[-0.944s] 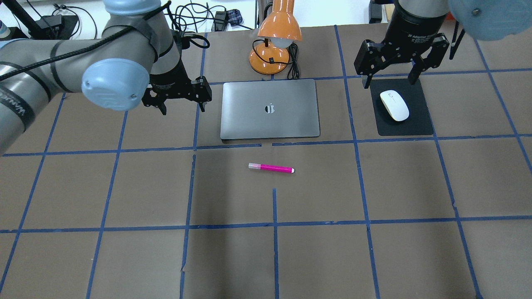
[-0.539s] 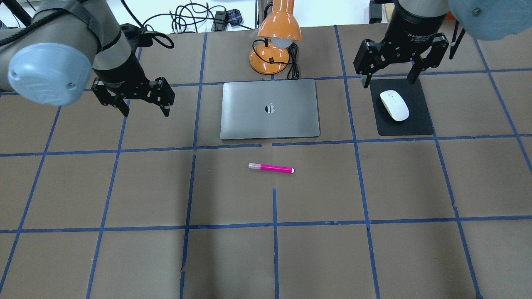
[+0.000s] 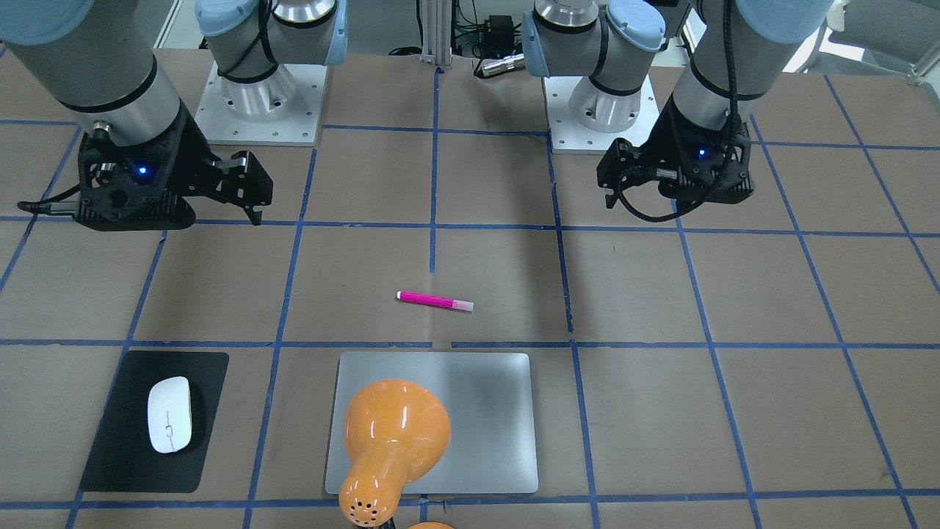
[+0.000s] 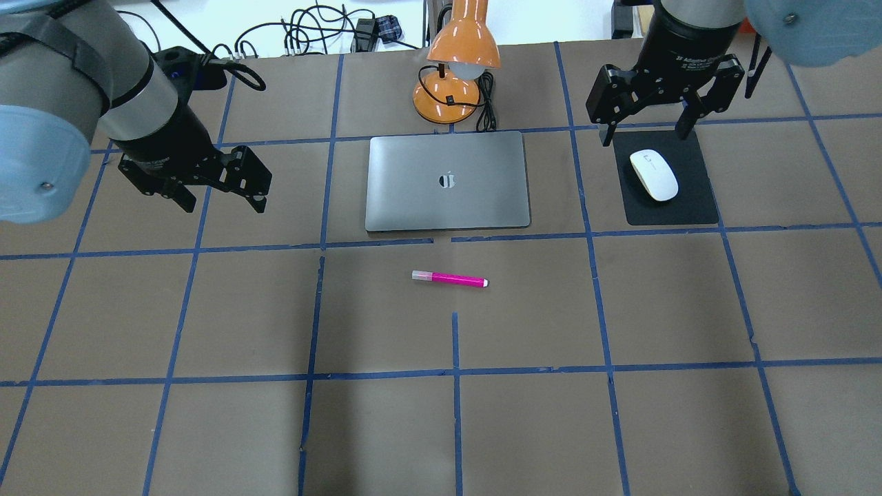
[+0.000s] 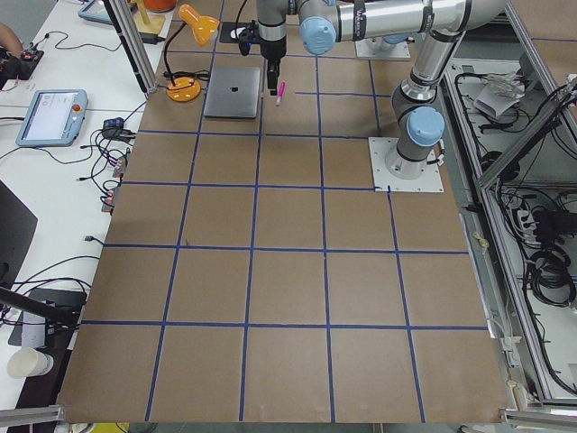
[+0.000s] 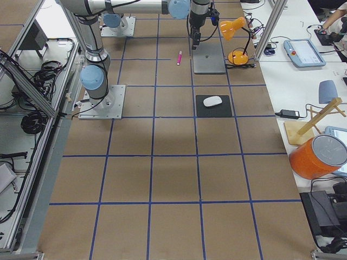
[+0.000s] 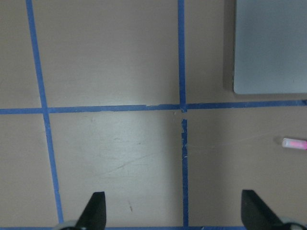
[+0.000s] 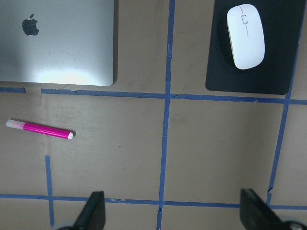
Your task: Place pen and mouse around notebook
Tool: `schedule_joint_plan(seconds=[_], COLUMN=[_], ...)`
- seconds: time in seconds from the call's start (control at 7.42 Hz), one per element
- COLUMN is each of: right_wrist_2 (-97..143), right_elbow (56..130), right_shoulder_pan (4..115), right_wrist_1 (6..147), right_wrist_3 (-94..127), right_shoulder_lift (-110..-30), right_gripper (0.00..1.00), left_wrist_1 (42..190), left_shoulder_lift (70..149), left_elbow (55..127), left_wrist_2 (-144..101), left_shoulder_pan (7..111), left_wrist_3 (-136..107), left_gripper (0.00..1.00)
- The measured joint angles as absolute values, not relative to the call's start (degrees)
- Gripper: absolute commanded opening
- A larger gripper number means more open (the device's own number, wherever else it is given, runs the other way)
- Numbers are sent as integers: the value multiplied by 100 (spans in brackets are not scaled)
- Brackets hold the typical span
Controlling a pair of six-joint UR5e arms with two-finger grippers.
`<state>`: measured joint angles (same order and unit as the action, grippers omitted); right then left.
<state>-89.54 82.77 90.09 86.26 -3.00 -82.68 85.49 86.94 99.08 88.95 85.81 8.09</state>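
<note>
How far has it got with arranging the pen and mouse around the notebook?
It looks nearly finished. The pen lies just off the robot-side edge of the notebook, and the mouse sits on a black mat beside it. Nothing is in hand: the left gripper and right gripper are open and empty. Little seems left.

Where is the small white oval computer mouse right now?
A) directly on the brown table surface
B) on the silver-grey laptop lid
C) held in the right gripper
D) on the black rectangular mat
D: the small white oval computer mouse lies on the black rectangular mat, apart from the silver-grey laptop, and the right gripper is open and holds nothing.
</note>
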Motion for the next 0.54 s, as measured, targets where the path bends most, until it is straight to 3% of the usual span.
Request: schedule_joint_plan(seconds=[0.54], right_wrist_2=[-8948], right_elbow=[8262], right_shoulder_pan=[9013], right_wrist_1=[8624], right_wrist_3=[-274], right_shoulder_lift=[-8269], right_gripper=[100], left_wrist_1=[8650], left_shoulder_lift=[8533], left_elbow=[9971], left_wrist_2=[9119], left_shoulder_pan=[8566], left_wrist_3=[813], left_gripper=[100])
